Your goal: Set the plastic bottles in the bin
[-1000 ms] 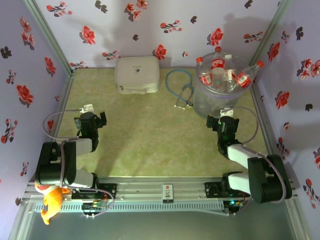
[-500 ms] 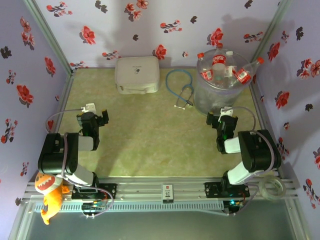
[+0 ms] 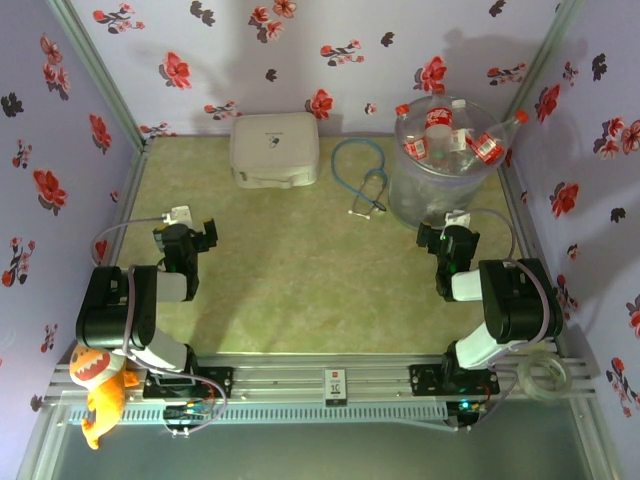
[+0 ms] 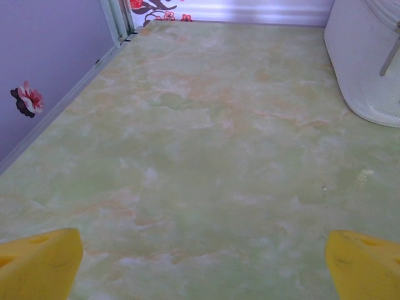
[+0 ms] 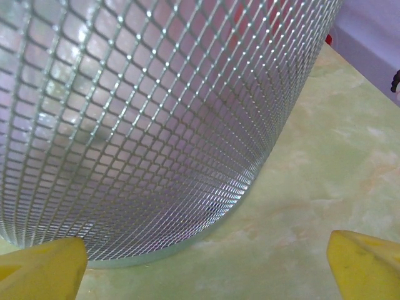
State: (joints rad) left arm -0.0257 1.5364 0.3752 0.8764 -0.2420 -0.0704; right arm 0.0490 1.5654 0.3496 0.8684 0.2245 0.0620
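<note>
three floral lilac walls (image 3: 300, 60) enclose a green marbled tabletop (image 3: 300, 270) bearing the bin (image 3: 412, 203).

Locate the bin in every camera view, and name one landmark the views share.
Top external: the bin stands at the far right of the table, holding bottles.
Right wrist: the bin is seen close up, its mesh-patterned wall across the left and centre.
Left wrist: looks over bare table toward the white case at upper right.
Shared landmark: the green marbled tabletop.
</note>
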